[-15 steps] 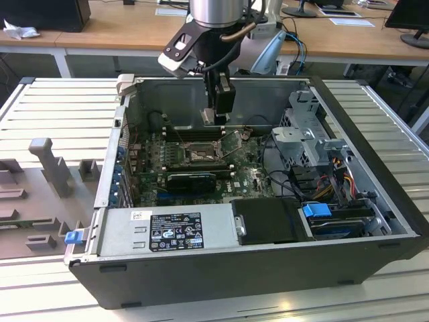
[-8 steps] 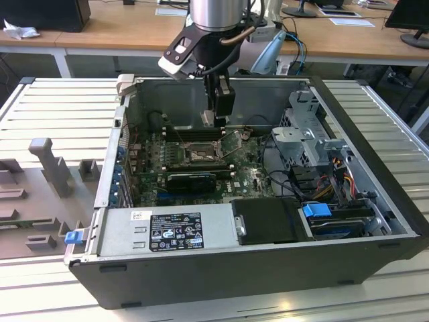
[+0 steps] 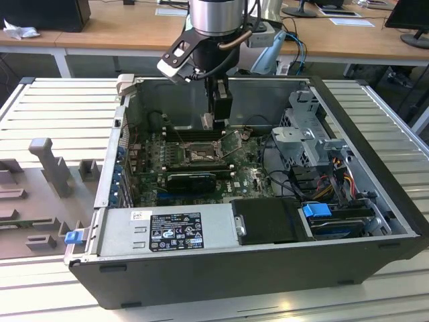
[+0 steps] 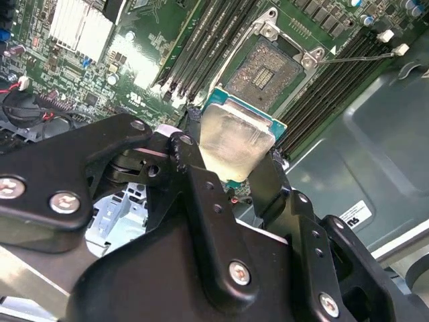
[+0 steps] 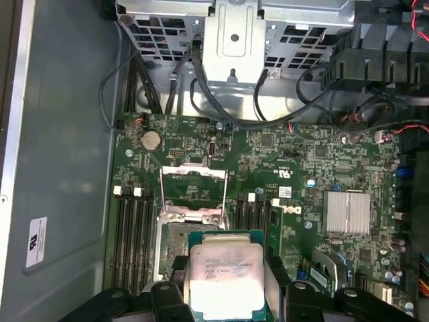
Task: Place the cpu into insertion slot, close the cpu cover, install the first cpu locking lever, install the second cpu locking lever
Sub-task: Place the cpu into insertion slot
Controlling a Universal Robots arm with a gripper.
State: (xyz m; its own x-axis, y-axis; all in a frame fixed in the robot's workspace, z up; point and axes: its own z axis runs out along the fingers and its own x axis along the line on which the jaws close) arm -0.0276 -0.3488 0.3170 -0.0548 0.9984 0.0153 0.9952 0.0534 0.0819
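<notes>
Now the cpu (image 5: 224, 282) is clamped between the fingers of the pincer (image 5: 224, 298), held over the insertion slot (image 5: 173, 243) and apart from it. The cpu cover (image 5: 194, 172) stands swung open just beyond the slot. In the exterior view, the pincer hangs at upper centre, inside the open computer case (image 3: 201, 268).

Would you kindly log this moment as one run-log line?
gripper: shut on cpu | cpu: not seated | insertion slot: empty | cpu cover: open
</notes>
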